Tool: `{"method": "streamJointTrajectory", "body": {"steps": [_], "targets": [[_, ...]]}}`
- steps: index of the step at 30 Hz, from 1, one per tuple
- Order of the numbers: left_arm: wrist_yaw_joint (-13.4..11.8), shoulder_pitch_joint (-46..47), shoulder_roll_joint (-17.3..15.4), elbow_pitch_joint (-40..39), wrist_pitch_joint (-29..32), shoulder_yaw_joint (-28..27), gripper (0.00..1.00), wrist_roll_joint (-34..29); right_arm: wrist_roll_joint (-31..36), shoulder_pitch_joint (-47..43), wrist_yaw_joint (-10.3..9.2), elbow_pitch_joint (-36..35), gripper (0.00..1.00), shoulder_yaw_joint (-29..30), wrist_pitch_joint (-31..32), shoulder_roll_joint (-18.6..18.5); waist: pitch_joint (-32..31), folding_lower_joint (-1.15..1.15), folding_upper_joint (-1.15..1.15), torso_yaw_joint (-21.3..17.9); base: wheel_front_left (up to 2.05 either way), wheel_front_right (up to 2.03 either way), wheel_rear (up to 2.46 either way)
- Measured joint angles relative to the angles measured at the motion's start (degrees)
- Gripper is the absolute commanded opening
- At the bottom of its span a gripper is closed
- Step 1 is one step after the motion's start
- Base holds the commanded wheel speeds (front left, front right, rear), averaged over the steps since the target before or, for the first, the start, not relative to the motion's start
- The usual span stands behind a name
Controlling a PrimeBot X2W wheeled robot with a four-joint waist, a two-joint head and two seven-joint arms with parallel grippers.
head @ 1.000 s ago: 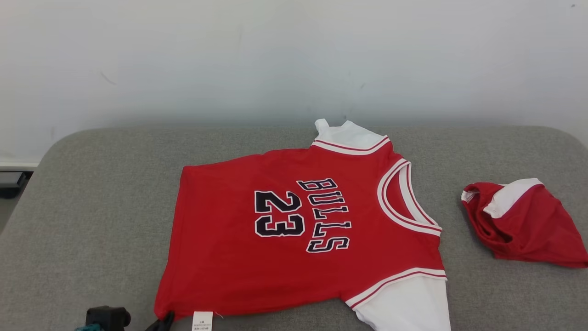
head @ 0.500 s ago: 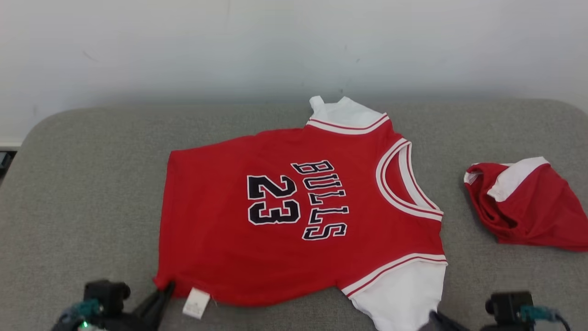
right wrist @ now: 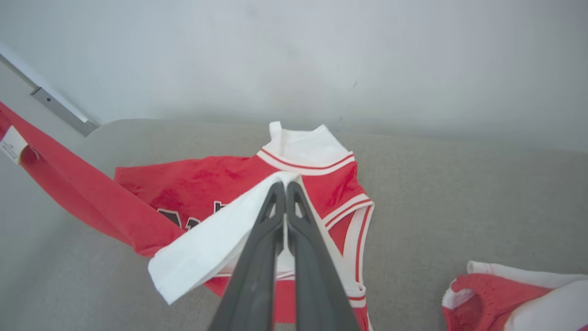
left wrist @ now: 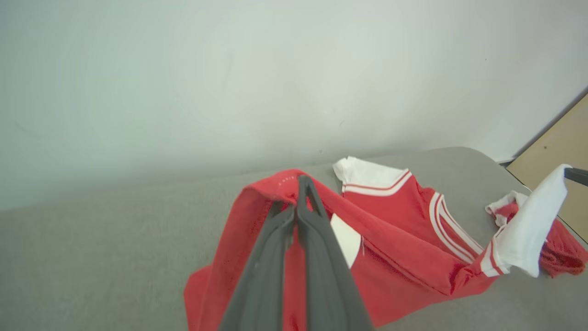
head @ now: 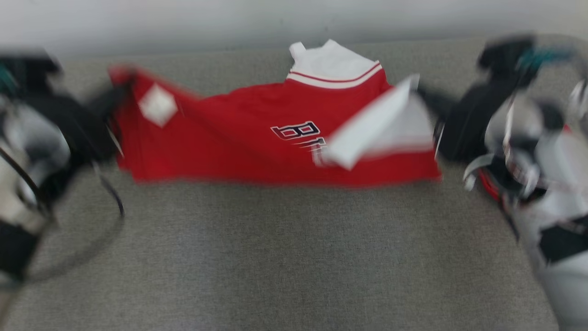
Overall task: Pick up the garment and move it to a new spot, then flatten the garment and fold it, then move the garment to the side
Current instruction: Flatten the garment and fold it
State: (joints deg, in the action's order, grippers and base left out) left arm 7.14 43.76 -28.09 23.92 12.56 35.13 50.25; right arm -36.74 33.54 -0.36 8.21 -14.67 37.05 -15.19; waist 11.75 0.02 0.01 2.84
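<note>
- Head view (blurred): garment, red jersey w/ white sleeves, lies mid-way across grey cushion, toward wall.
- Left gripper: fingers together, pinched on red hem corner, just beside white label. Corner is held up off cushion.
- Right gripper: fingers together, pinched on near white sleeve. Sleeve hangs above jersey's chest.
- Key relation: long axis runs L–R across robot, w/ hem end at left arm and sleeve end at right arm. Near edge is strung between the 2 grippers, sagging in the middle.
- Far edge w/ 2nd white sleeve: flat on cushion, beyond both sets of fingertips, toward wall.
- Step (judged): flatten, near edge lifted and shaken out; approx. mid-task.
- Next move (judged): both ends go back toward robot and down evenly, else held edge lands skewed vs. far edge.
- Other item: 2nd red garment, crumpled, on cushion at robot's right, apart from jersey.
</note>
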Motion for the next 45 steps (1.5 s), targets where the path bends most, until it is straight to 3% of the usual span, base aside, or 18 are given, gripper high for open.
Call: {"method": "streamJointTrajectory", "body": {"steps": [3,6,9,12,14,16,19,22,26,31,45], "targets": [[-0.03,15.39,0.51,2.65,1.51,-3.31,0.00,-1.43,4.19,12.01,-1.65,0.77,0.00,5.16,-0.57,3.11,2.32,0.00,0.00,-0.91,0.00,0.00,0.00],[-0.03,28.42,2.44,3.60,-1.07,-7.82,0.00,-2.63,9.51,22.62,-3.96,2.08,0.00,9.10,-6.82,5.41,4.76,0.00,0.00,-1.69,0.00,0.00,0.00],[-0.03,37.12,4.42,4.00,-7.80,-14.30,0.00,-1.01,11.22,33.94,-3.92,2.60,0.00,9.88,-16.13,7.35,7.33,0.00,0.00,-2.23,0.00,0.00,0.00],[-0.02,35.86,2.35,-0.79,-11.73,-15.32,0.00,-0.66,11.27,41.38,-2.31,0.99,0.00,7.19,-21.73,7.91,9.89,-0.02,-0.01,-2.50,0.00,0.00,0.00],[0.01,30.55,-0.08,-3.04,-13.50,-14.43,0.00,-1.01,11.32,36.89,-0.68,-1.60,0.00,5.56,-24.74,8.04,11.61,-0.02,-0.01,-2.56,0.00,0.00,0.00],[-0.01,23.21,-0.23,-1.68,-15.21,-13.49,0.00,1.24,11.17,28.01,0.73,-0.63,0.00,4.45,-27.14,8.17,13.15,-0.02,0.00,-2.52,0.00,0.00,0.00],[-0.02,10.90,-0.67,2.32,-15.61,-6.97,0.00,1.64,10.68,10.65,0.97,1.88,0.00,4.28,-30.08,8.29,14.59,0.03,0.02,-2.22,0.00,0.00,0.00],[0.00,2.37,-1.18,4.24,-17.48,-2.75,0.00,1.93,9.45,-0.23,1.72,3.01,0.00,3.83,-33.81,8.75,14.10,-0.05,-0.01,-1.73,0.00,0.00,0.00],[0.00,2.04,-3.24,6.79,-19.62,-0.23,0.00,1.74,8.89,-4.29,2.98,3.83,0.00,3.18,-37.13,9.28,12.45,-0.03,0.00,-1.52,0.00,0.00,0.00],[0.00,-0.05,-2.60,8.91,-22.26,2.68,0.00,1.69,8.66,-9.25,4.22,5.37,0.00,2.03,-39.18,9.50,9.68,-0.04,-0.01,-1.52,0.00,0.00,0.00],[0.00,-11.59,-1.54,11.58,-25.17,11.17,0.00,-0.13,8.44,-28.06,4.35,4.66,0.00,3.10,-38.69,4.49,-0.97,-0.04,-0.01,-1.18,0.00,0.00,0.00]]}}
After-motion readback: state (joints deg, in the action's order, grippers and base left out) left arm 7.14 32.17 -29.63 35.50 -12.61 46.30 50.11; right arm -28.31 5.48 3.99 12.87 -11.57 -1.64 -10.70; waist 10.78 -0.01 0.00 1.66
